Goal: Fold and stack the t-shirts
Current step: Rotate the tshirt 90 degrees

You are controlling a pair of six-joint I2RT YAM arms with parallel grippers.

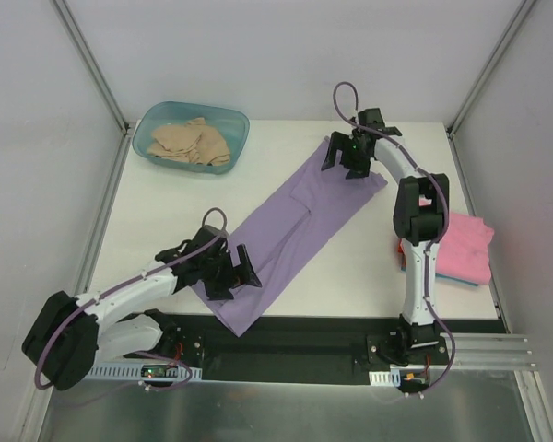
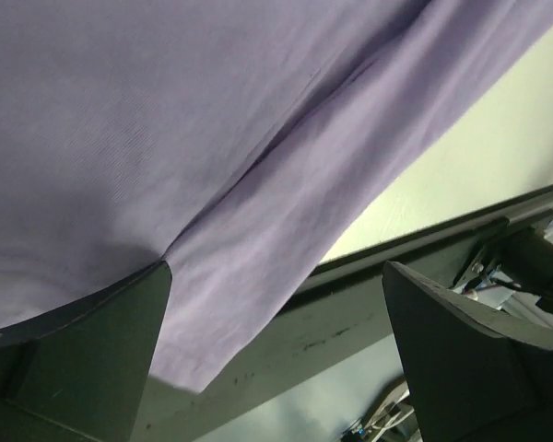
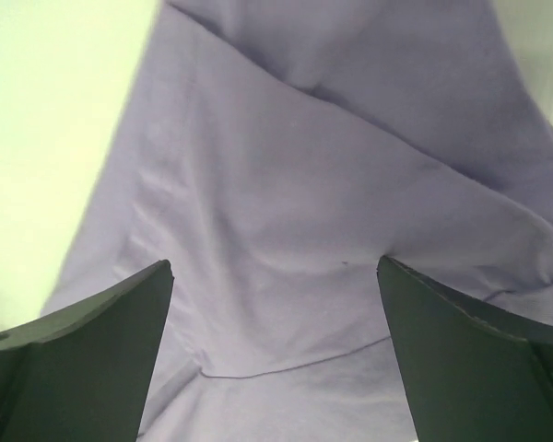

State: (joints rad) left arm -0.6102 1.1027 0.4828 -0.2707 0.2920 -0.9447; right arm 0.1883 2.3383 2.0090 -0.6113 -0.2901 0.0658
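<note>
Your fingers (image 2: 92,359) stand apart on both arms, gripping nothing. The lavender t-shirt (image 1: 295,235) lies folded into a long diagonal strip across mid-frame. Only the top view shows the pink t-shirt (image 1: 465,247) at right and the tan t-shirt (image 1: 192,141) in the teal tub (image 1: 157,115).

Three t-shirts: one lavender t-shirt (image 1: 300,226), one pink t-shirt (image 1: 465,247), one tan t-shirt (image 1: 192,141). One teal tub (image 1: 147,131). Two grippers: left gripper (image 1: 233,273), right gripper (image 1: 348,158).
</note>
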